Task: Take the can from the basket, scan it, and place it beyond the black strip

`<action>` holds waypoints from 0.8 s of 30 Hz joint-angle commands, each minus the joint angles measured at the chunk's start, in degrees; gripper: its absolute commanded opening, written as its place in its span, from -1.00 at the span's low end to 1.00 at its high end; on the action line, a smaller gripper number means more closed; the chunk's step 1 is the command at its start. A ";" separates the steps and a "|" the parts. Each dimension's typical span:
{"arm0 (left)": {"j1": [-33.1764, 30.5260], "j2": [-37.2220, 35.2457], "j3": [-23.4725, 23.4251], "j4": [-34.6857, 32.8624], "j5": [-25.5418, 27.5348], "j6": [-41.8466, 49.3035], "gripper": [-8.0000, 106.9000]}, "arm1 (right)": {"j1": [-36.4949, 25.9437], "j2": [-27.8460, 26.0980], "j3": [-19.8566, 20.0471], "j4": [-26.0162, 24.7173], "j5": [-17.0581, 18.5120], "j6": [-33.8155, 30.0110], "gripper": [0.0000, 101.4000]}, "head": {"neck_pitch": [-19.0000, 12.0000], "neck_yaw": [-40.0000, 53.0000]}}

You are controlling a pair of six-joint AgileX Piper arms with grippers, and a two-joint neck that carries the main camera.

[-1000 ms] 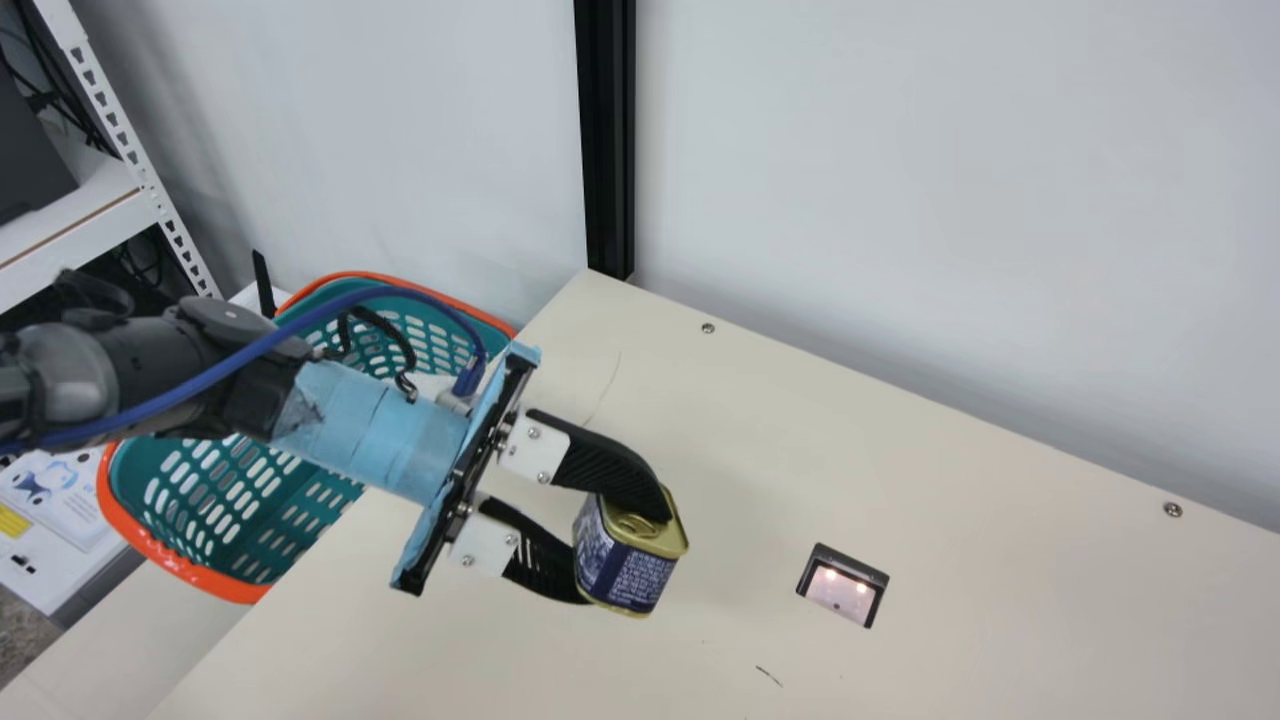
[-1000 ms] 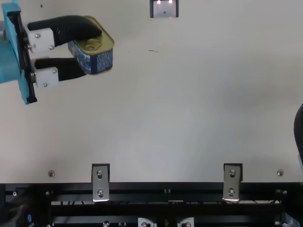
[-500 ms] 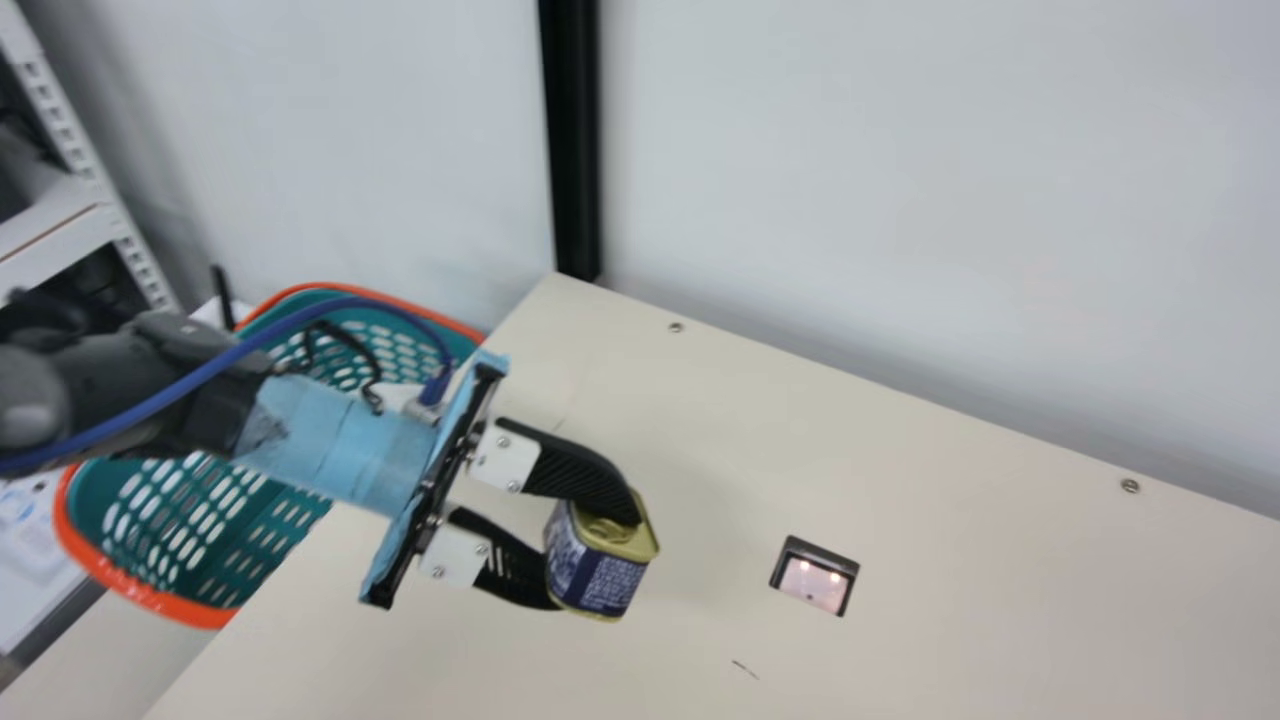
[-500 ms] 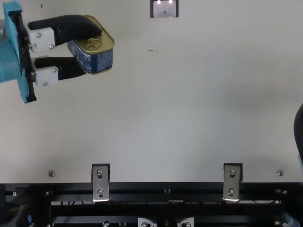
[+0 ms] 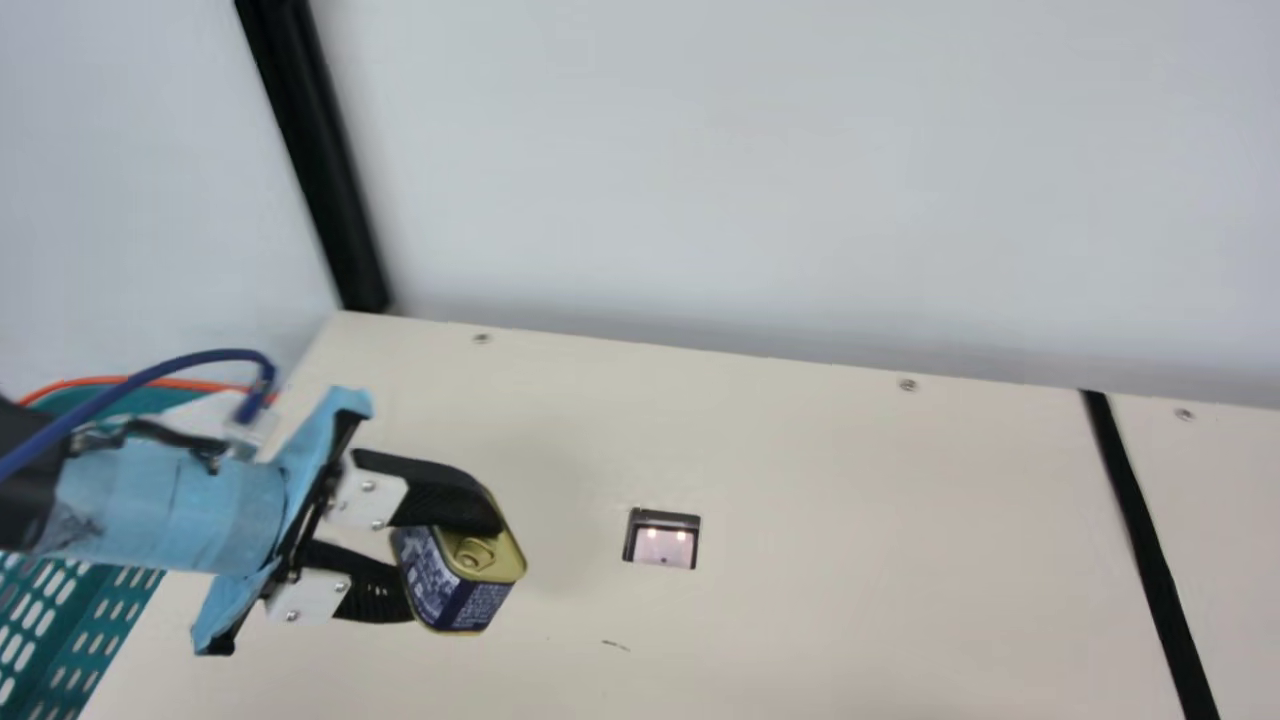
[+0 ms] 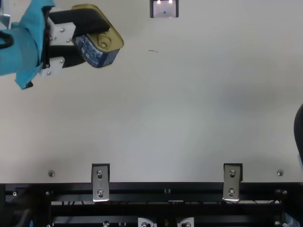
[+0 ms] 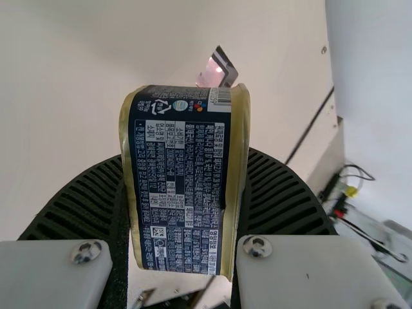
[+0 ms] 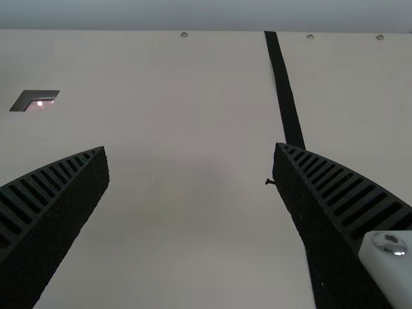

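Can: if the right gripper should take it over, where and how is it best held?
Grip the can probably by its label walls, coming from the robot's right, opposite the left gripper. It is block-shaped with flat-looking walls, and its right end projects free, while one finger covers part of the lid.

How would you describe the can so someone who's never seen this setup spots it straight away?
Start at the teal basket with the orange rim, then follow the blue-wrapped left arm beside it to its gripper. Between the black fingers is the can: boxy, rounded corners, dark blue printed sides. Its gold, ring-pull lid distinguishes it from the lit scanner window.
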 commanded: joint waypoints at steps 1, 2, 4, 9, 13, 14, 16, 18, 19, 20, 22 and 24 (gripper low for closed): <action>-2.78 -0.41 -2.14 11.04 -0.91 -4.89 -0.68 | 0.00 0.00 0.00 0.00 0.00 0.00 1.00 | -0.54 -2.33; -3.62 -0.55 -3.00 13.63 -0.86 -6.24 -0.68 | 0.00 0.00 0.00 0.00 0.00 0.00 1.00 | -0.27 -3.14; -5.31 -0.70 -5.03 18.65 0.18 -8.81 -0.68 | 0.00 0.00 0.00 0.00 0.00 0.00 1.00 | 0.41 -4.47; -8.39 -0.67 -10.00 28.70 3.75 -14.92 -0.68 | 0.00 0.00 0.00 0.00 0.00 0.00 1.00 | 1.83 -5.84; -8.40 -0.76 -10.01 26.03 3.84 -14.72 -0.68 | 0.00 0.00 0.00 0.00 0.00 0.00 1.00 | 2.38 -4.48; -8.40 -0.76 -10.01 27.30 3.75 -14.85 -0.68 | 0.00 0.00 0.00 0.00 0.00 0.00 1.00 | 2.58 -3.83; -8.40 -0.76 -10.01 28.53 3.87 -14.90 -0.68 | 0.00 0.00 0.00 0.00 0.00 0.00 1.00 | 3.02 -2.59; -8.07 -0.69 -9.99 28.38 3.90 -14.48 -0.68 | 0.00 0.00 0.00 0.00 0.00 0.00 1.00 | 3.46 -1.49; -8.16 -0.61 -9.99 28.38 3.81 -14.22 -0.68 | 0.00 0.00 0.00 0.00 0.00 0.00 1.00 | 3.61 -1.05; -8.36 -0.49 -10.02 28.19 3.67 -13.32 -0.68 | 0.00 0.00 0.00 0.00 0.00 0.00 1.00 | 3.72 -0.66; -8.98 -0.14 -10.05 27.87 3.19 -11.16 -0.68 | 0.00 0.00 0.00 0.00 0.00 0.00 1.00 | 3.81 -0.11; -9.67 0.34 -10.14 27.47 2.81 -8.71 -0.68 | 0.00 0.00 0.00 0.00 0.00 0.00 1.00 | 3.86 0.15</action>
